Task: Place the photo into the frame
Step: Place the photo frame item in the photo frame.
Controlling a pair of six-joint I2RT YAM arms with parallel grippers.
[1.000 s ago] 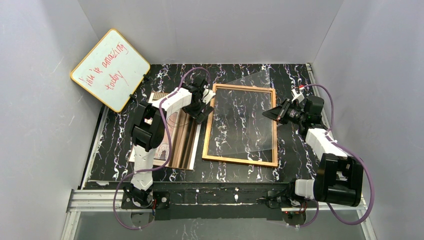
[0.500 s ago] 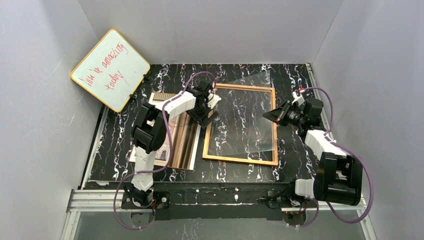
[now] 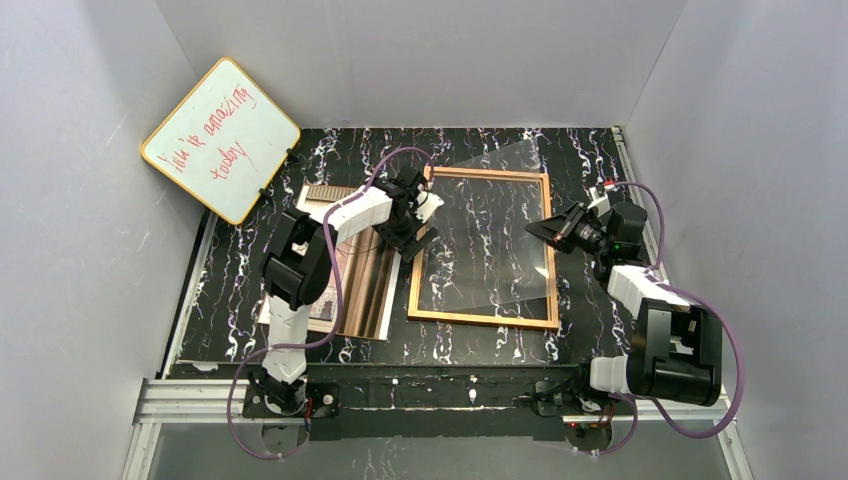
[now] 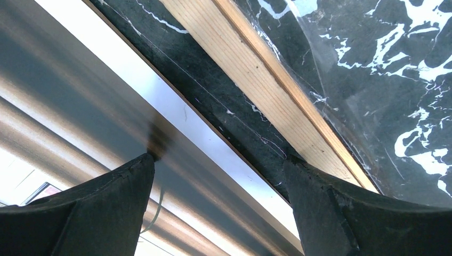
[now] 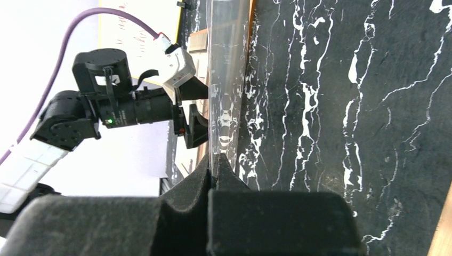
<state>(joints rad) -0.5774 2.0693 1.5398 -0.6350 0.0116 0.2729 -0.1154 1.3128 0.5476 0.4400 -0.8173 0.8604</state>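
Observation:
The photo [image 3: 352,285] lies flat left of the frame [image 3: 480,319], partly under my left arm. The wooden frame lies flat at the table's middle. My left gripper [image 3: 408,238] is open and low over the gap between them. In the left wrist view one finger [image 4: 106,197] touches the photo [image 4: 69,106], near its white right border. The other finger [image 4: 330,202] is down by the frame's wooden edge [image 4: 250,53]. My right gripper [image 3: 536,228] is shut on the right edge of the clear pane [image 3: 500,200], holding it tilted above the frame. The right wrist view shows the pane [image 5: 226,69] edge-on between the shut fingers [image 5: 200,176].
A yellow-edged whiteboard [image 3: 222,140] with red writing leans on the back left wall. Grey walls close in the table [image 3: 590,150] on three sides. The left arm [image 5: 122,106] shows beyond the pane in the right wrist view.
My left gripper has moved a little right and nearer, onto the photo's right edge beside the frame. My right gripper has turned slightly with the pane.

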